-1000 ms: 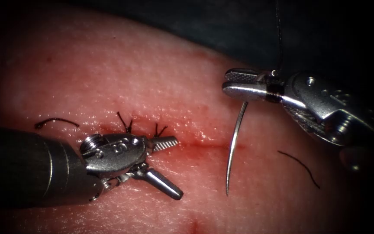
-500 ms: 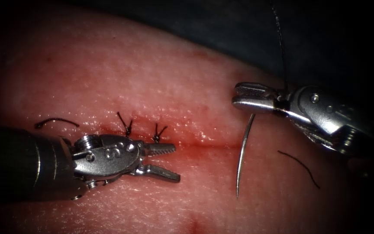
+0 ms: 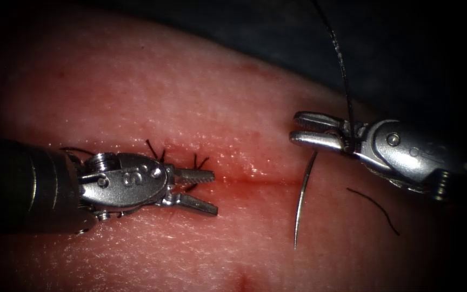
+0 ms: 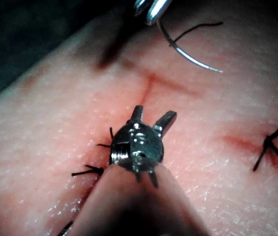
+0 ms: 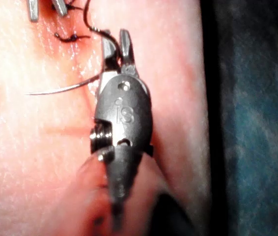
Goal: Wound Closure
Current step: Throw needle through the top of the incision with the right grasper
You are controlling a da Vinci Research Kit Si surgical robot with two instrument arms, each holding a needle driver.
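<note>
Two black knotted stitches (image 3: 158,154) close the cut's left part; the right tool's fingers (image 3: 306,130) clamp the curved steel needle's (image 3: 302,200) rear end, free of pink tissue (image 3: 190,97), beside left tool's (image 3: 204,189) empty spread fingers.

Dark blue-grey backing surface (image 3: 298,32) runs along the far side in the endoscope view. Mottled and cloth-like in the right wrist view. Material unclear.
</note>
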